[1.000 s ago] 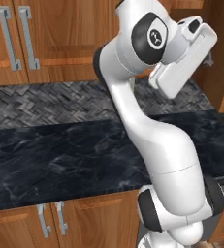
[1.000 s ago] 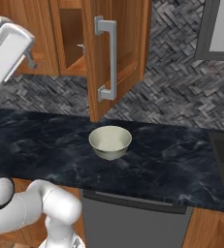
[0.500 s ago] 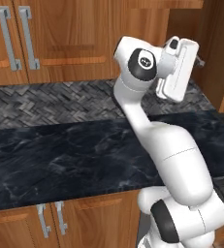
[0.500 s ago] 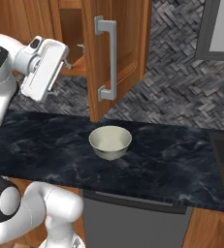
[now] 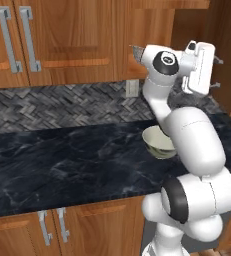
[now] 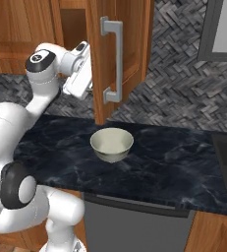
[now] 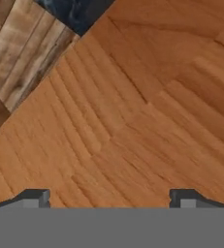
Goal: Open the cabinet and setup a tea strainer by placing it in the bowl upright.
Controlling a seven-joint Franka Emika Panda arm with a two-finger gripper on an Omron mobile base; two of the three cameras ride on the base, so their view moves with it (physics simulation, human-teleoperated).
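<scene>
The arm has swung in from a second ago and the gripper (image 7: 108, 201) now sits right up against the open cabinet (image 6: 120, 54), where before it hung well to the side. Fingertips (image 7: 33, 197) stand wide apart, holding nothing, warm wood grain close ahead. The door juts out over the dark marble counter (image 6: 174, 162), its edge just beside the hand. The bowl (image 6: 111, 144) rests on the counter below the door. I can't make out the tea strainer for certain.
</scene>
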